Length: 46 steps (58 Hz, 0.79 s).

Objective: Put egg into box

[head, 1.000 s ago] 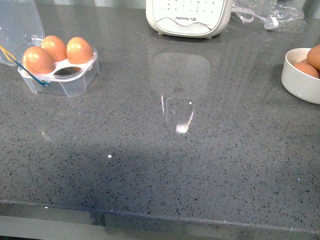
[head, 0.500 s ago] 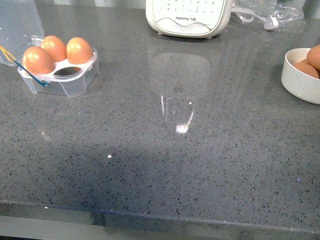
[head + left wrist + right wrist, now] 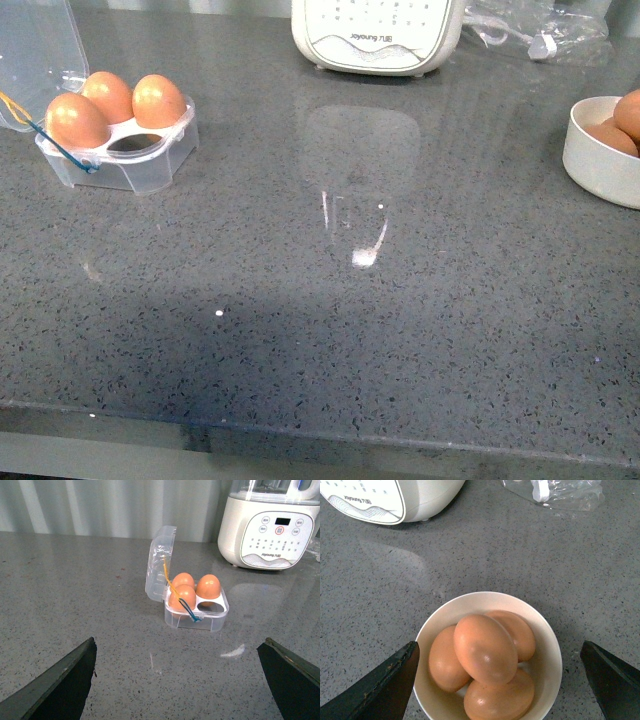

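Observation:
The box (image 3: 140, 170) is a clear plastic case at the far left with its lid (image 3: 160, 562) up. It holds three brown eggs (image 3: 75, 118), and its front right cell (image 3: 135, 145) is empty. Yellow and blue loops (image 3: 187, 611) hang across its front. My left gripper (image 3: 178, 640) is open, short of the box and touching nothing. A white bowl (image 3: 547, 630) at the far right holds several brown eggs; the top egg (image 3: 485, 647) lies across the others. Above the bowl, my right gripper (image 3: 500, 645) is open, one finger either side of it. Neither gripper shows in the front view.
A white Joyoung appliance (image 3: 375, 40) stands at the back centre. A crumpled clear plastic bag (image 3: 535, 30) lies at the back right. The grey speckled counter (image 3: 330, 330) runs between box and bowl (image 3: 595, 165), and its front edge (image 3: 320, 435) is near.

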Available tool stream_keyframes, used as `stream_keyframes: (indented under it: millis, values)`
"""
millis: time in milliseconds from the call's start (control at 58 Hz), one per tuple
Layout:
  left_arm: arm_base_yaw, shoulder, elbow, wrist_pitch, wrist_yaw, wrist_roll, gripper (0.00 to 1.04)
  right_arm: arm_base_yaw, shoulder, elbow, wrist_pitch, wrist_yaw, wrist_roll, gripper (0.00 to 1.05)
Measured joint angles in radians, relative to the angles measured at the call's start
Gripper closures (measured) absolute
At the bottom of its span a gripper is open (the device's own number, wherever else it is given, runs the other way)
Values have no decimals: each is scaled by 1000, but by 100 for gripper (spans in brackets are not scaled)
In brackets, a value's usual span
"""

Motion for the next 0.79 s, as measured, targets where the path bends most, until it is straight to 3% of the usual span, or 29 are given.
stream_keyframes:
  millis: [655,793]
  values:
    - [0,0,0,0,0,0,7,-3,134,12,110,-16,11,8]
    - [0,0,0,0,0,0,7,-3,140,10,119,-18,17,24]
